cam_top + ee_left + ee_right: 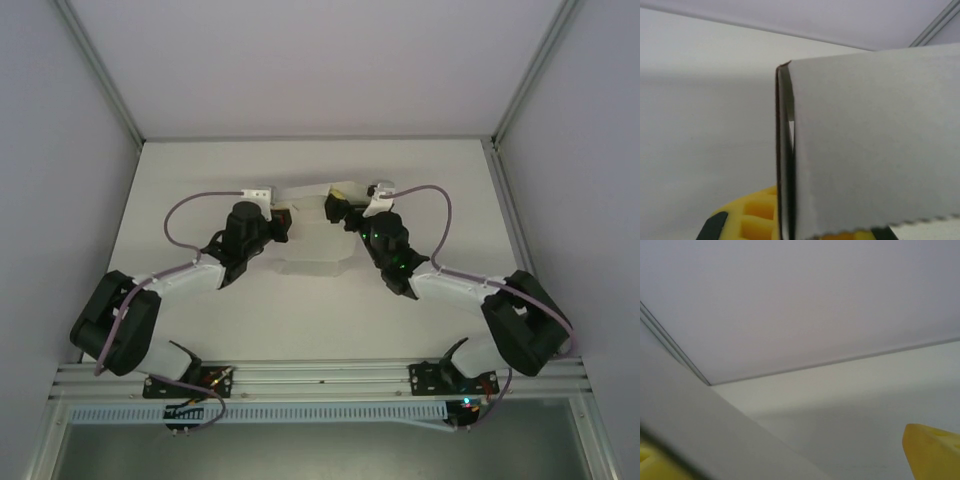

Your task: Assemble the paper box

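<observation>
White table (200, 170) under pale walls, and both arms reach in toward the far middle. The left arm (150, 290) comes from the near left, the right arm (480, 295) from the near right. The box (315, 240) sits between them, a creased white panel. The left gripper (283, 216) is at its left edge. Up close the box (875, 145) covers the yellow pads (757, 220), so I can't tell if they pinch it. The right gripper (335, 208) is at the far right corner, its fingers (935, 452) spread wide, a panel (700, 440) beside one.
</observation>
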Available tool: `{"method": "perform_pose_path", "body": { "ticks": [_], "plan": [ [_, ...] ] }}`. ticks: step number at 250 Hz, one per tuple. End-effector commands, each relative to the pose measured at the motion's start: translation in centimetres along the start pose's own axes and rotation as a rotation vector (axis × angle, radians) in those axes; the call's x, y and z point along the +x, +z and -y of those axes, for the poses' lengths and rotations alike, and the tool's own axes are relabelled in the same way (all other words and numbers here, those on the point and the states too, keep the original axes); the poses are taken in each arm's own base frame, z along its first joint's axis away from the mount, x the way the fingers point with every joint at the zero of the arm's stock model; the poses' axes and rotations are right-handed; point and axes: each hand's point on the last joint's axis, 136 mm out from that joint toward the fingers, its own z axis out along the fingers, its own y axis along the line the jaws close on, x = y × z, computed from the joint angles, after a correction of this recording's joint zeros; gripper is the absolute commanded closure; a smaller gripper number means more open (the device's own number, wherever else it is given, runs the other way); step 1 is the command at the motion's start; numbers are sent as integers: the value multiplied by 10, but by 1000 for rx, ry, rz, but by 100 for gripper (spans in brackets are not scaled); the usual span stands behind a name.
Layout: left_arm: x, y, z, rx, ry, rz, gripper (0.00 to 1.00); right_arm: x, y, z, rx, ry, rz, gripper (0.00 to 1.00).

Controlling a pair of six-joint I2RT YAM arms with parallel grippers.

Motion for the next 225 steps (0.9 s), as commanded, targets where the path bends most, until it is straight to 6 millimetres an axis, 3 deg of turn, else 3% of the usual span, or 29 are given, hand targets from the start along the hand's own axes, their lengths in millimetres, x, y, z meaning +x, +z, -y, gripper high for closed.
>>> {"method": "perform_pose_path", "body": {
  "ticks": [1,40,72,119,180,207,225],
  "plan": [
    [-5,0,26,135,-32,18,100,-33,-1,-27,-147,163,143,0],
    [-8,0,18,86,-49,32,100,-37,-8,-25,-135,144,142,0],
    [-12,0,4,32,-70,37,100,-27,-19,-13,-63,89,45,0],
    [-25,-6,-10,5,-61,68,100,-15,-53,31,147,10,-74,0],
    [-34,-8,-12,4,-32,71,100,-11,-98,98,468,-47,-139,0],
    [-35,-10,-9,20,-21,69,100,-2,-105,130,600,1,-190,0],
    [-34,-10,-6,40,-14,64,100,8,-98,135,594,18,-229,0]
  ]
}}
